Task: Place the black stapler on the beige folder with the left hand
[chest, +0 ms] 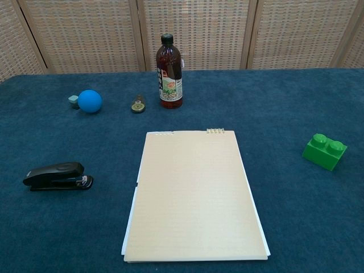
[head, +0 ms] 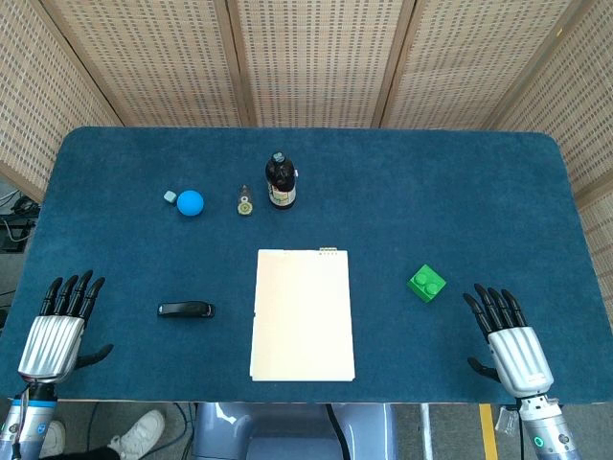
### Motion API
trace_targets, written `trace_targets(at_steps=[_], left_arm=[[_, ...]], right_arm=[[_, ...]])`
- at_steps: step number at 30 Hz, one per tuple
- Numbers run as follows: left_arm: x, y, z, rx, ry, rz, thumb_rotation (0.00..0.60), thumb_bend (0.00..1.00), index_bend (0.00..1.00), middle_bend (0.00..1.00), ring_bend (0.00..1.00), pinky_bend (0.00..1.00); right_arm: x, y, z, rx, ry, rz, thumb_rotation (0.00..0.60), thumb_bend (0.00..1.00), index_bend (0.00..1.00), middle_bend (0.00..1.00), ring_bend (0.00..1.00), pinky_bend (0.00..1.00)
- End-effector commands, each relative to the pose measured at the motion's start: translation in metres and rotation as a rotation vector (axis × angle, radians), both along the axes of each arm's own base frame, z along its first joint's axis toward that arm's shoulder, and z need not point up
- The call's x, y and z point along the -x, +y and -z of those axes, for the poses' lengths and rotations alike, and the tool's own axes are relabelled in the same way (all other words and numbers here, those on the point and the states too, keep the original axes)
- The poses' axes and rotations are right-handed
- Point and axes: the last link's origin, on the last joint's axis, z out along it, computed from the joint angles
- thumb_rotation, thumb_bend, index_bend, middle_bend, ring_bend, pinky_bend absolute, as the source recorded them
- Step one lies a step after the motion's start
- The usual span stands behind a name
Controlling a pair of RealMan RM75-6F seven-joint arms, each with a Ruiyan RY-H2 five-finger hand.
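Note:
The black stapler (head: 186, 310) (chest: 58, 176) lies flat on the blue cloth, a little left of the beige folder (head: 303, 314) (chest: 195, 195). The folder rests in the middle of the table near the front edge with nothing on it. My left hand (head: 59, 331) hovers palm down at the front left corner, well left of the stapler, fingers spread and holding nothing. My right hand (head: 508, 341) hovers palm down at the front right, fingers apart and empty. Neither hand shows in the chest view.
A dark bottle (head: 280, 181) (chest: 169, 73) stands at the back centre. Beside it sit a small round object (head: 245, 201) (chest: 137, 104), a blue ball (head: 190, 202) (chest: 89, 101) and a small grey cube (head: 170, 196) (chest: 73, 101). A green brick (head: 427, 284) (chest: 324, 152) lies right of the folder.

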Motion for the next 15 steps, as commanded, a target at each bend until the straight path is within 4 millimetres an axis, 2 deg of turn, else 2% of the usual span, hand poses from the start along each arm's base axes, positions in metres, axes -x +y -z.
trace_targets(at_steps=[1,15], left_arm=[[0.0002,0.0002,0.0001,0.001,0.001,-0.001,0.6,0.15,0.0,0.0,0.0,0.0],[0.0013,0.0022,0.0002,0.006,-0.002,-0.008,0.6,0.15,0.0,0.0,0.0,0.0]], right_arm=[[0.0,0.0002,-0.0002,0.0,0.0,0.0,0.6,0.13,0.0,0.0,0.0,0.0],[-0.0003,0.001,-0.0016,0.004,-0.003,0.001,0.6,0.13,0.0,0.0,0.0,0.0]])
